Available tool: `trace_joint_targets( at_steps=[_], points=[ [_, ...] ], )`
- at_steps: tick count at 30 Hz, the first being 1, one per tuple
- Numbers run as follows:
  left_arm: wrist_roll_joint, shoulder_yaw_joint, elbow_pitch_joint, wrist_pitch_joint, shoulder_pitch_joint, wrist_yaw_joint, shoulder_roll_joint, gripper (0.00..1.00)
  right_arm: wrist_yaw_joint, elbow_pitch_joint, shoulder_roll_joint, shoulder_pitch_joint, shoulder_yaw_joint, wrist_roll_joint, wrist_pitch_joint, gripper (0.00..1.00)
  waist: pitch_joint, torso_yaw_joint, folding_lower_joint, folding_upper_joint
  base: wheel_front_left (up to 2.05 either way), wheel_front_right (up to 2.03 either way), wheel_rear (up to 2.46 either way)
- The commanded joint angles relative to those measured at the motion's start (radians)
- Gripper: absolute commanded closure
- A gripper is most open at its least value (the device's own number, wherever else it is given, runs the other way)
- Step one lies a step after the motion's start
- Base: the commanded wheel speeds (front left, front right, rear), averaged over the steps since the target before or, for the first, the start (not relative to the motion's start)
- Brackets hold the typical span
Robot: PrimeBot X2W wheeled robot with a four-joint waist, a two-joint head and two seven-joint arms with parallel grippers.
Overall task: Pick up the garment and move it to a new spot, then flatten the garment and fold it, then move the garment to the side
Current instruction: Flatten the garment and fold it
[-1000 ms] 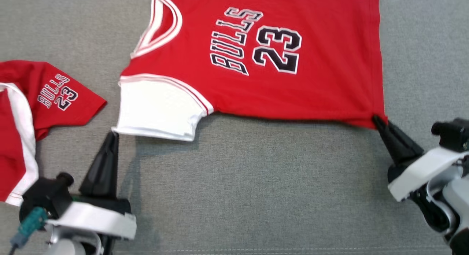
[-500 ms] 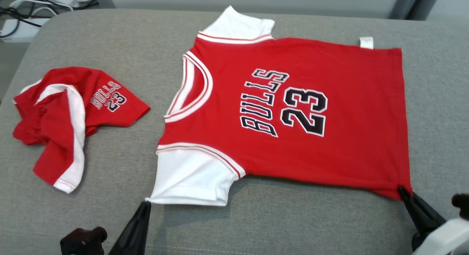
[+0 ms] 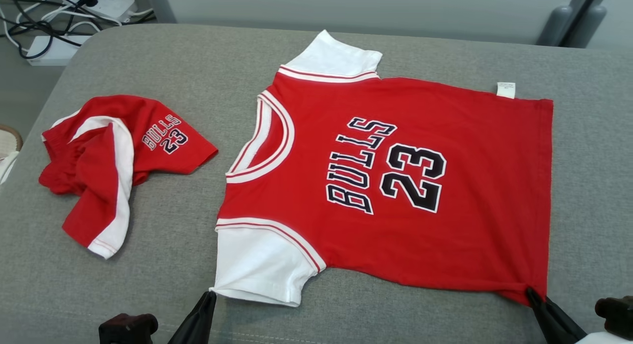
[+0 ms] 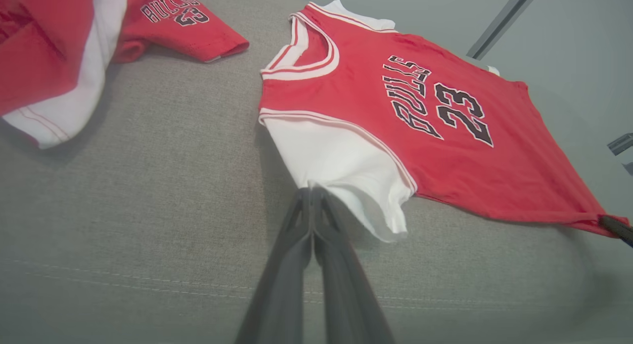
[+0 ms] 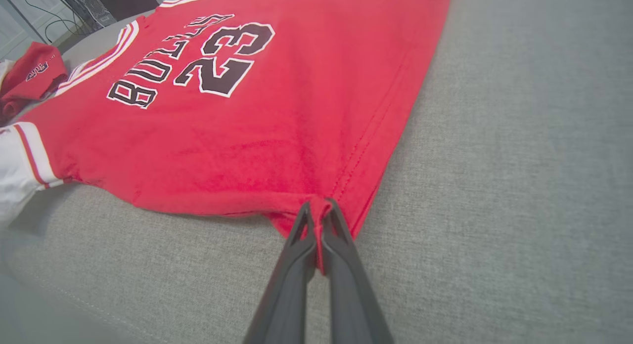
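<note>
Directly ahead of us, a red Bulls 23 jersey lies spread flat, print up, on a grey padded surface, with its neck toward our left. Our left gripper is closed tight on the hem corner of the near white sleeve. Our right gripper is pinched on the jersey's near bottom corner, with red cloth caught between its fingers. Crumpled matching shorts lie apart, farther left.
</note>
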Motion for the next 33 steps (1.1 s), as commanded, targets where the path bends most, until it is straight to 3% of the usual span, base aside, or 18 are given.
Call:
trace_joint_targets(
  at_steps=[1, 4, 5, 6, 7, 8, 19, 26, 33],
  points=[
    [-0.01, 0.035, -0.004, -0.009, -0.056, -0.009, 0.009, 1.0, 0.004, -0.032, -0.017, 0.004, 0.011, -0.015, 0.006, 1.0, -0.001, -0.013, -0.0001, 0.0, 0.0, 0.0, 0.0],
    [-0.027, 0.029, 0.033, -0.005, -0.066, -0.029, 0.001, 1.0, 0.004, -0.028, 0.005, 0.0, 0.006, -0.032, 0.019, 1.0, -0.002, -0.021, -0.0001, 0.0, 0.0, 0.0, 0.0],
    [-0.032, 0.029, 0.044, -0.004, -0.069, -0.034, -0.002, 1.0, 0.004, -0.024, 0.013, -0.003, -0.001, -0.035, 0.019, 0.82, -0.002, -0.022, -0.0001, 0.0, 0.0, 0.0, 0.0],
    [-0.04, 0.026, 0.055, 0.003, -0.071, -0.039, -0.005, 0.65, 0.004, -0.02, 0.018, -0.005, -0.002, -0.039, 0.022, 0.53, -0.003, -0.023, -0.0001, 0.0, 0.0, 0.0, 0.0],
    [-0.044, 0.025, 0.062, 0.006, -0.073, -0.044, -0.006, 0.0, 0.004, -0.019, 0.025, -0.006, -0.006, -0.038, 0.018, 0.17, -0.003, -0.024, -0.0001, 0.0, 0.0, 0.0, 0.0],
    [-0.047, 0.03, 0.064, -0.002, -0.074, -0.046, -0.009, 0.0, 0.004, -0.018, 0.031, -0.005, -0.014, -0.037, 0.015, 0.0, -0.004, -0.024, -0.0001, 0.0, 0.0, 0.0, 0.0],
    [0.052, 0.134, 0.018, -0.134, -0.198, 0.0, 0.017, 0.0, 0.004, -0.107, 0.065, -0.07, -0.128, -0.099, -0.127, 0.0, -0.029, -0.048, -0.0001, 0.0, 0.0, 0.0, 0.0],
    [0.126, 0.134, 0.128, -0.163, -0.312, -0.002, 0.036, 0.0, 0.004, -0.095, 0.12, -0.181, -0.122, -0.209, -0.192, 0.0, -0.069, -0.089, -0.0001, 0.0, 0.0, 0.0, 0.0],
    [0.163, 0.114, 0.234, -0.197, -0.292, -0.006, 0.041, 0.0, 0.004, -0.046, 0.162, -0.17, -0.099, -0.283, -0.227, 0.0, -0.121, -0.103, -0.0001, 0.0, 0.0, 0.0, 0.0]
  ],
)
